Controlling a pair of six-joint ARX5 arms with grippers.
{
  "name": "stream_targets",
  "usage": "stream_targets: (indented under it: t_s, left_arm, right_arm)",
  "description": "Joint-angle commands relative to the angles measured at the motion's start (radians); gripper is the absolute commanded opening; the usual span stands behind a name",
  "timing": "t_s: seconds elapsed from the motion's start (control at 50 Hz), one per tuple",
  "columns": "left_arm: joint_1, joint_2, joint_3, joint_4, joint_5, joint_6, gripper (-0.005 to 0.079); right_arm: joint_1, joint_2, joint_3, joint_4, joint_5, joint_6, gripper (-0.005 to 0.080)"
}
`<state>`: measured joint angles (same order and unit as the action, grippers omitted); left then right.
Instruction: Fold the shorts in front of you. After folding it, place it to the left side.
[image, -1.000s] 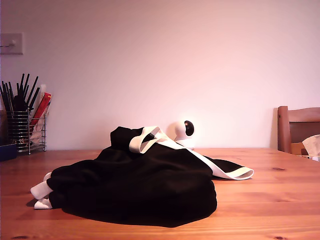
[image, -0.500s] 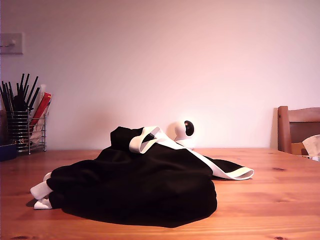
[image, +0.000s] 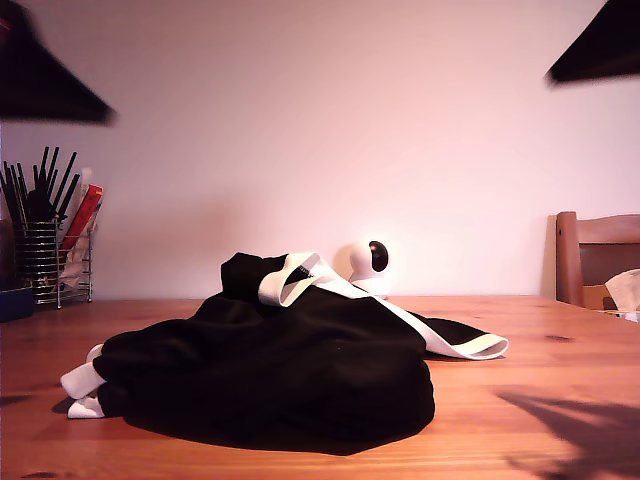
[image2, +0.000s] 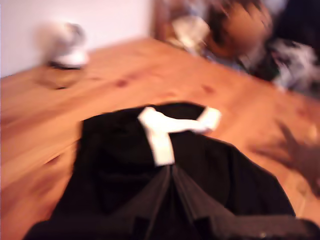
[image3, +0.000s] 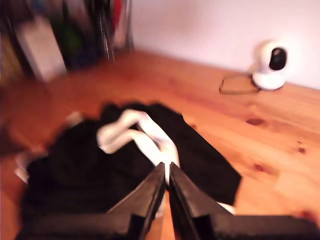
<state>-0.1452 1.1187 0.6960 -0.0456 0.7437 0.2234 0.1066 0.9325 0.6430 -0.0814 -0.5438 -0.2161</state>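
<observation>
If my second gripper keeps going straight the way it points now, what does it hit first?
Most likely the shorts: my second gripper, jaws nearly shut, points at their white band. The view is blurred, so depth is uncertain.

My first gripper (image2: 167, 172): jaws pressed together, nothing between them, angled downward, well above the surface. My second gripper (image3: 167, 172): same, jaws together, empty, tilted down. Both wrist views blurred. Exterior view: two dark blurred shapes in its upper corners.
</observation>
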Motion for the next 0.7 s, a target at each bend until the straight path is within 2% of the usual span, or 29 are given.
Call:
stream_targets:
  t_s: [0.0,0.14,0.2,0.24,0.34,0.4,0.5,0.62,0.68]
  left_arm:
    - [-0.034,0.062,0.043,0.008,0.006,0.053,-0.0019]
    - [-0.110,0.201,0.146,0.008,-0.048,0.092,-0.0017]
    - [-0.148,0.248,0.187,0.008,-0.097,0.090,0.0024]
    - [-0.174,0.278,0.213,0.008,-0.145,0.081,0.0112]
    - [-0.229,0.348,0.270,0.011,-0.269,0.038,0.0424]
    - [-0.261,0.387,0.302,0.008,-0.352,-0.011,0.0502]
    - [-0.314,0.448,0.336,0.008,-0.404,-0.055,0.0556]
    - [-0.378,0.516,0.362,0.008,-0.449,-0.097,0.0556]
    - [-0.412,0.547,0.371,0.012,-0.504,-0.121,0.0556]
  right_arm:
    - [0.015,0.060,0.042,-0.003,-0.007,-0.059,-0.0010]
    - [0.046,0.195,0.133,-0.022,-0.003,-0.160,-0.0010]
    - [0.056,0.244,0.167,-0.026,0.000,-0.158,-0.0010]
    - [0.064,0.269,0.186,-0.035,0.002,-0.159,-0.0010]
    - [0.078,0.321,0.224,-0.049,0.004,-0.160,-0.0010]
    - [0.087,0.339,0.233,-0.044,0.004,-0.174,-0.0010]
    - [0.093,0.351,0.240,-0.039,0.008,-0.186,-0.0010]
    - [0.096,0.352,0.240,-0.037,0.027,-0.194,-0.0010]
    - [0.096,0.352,0.240,-0.036,0.036,-0.207,-0.0010]
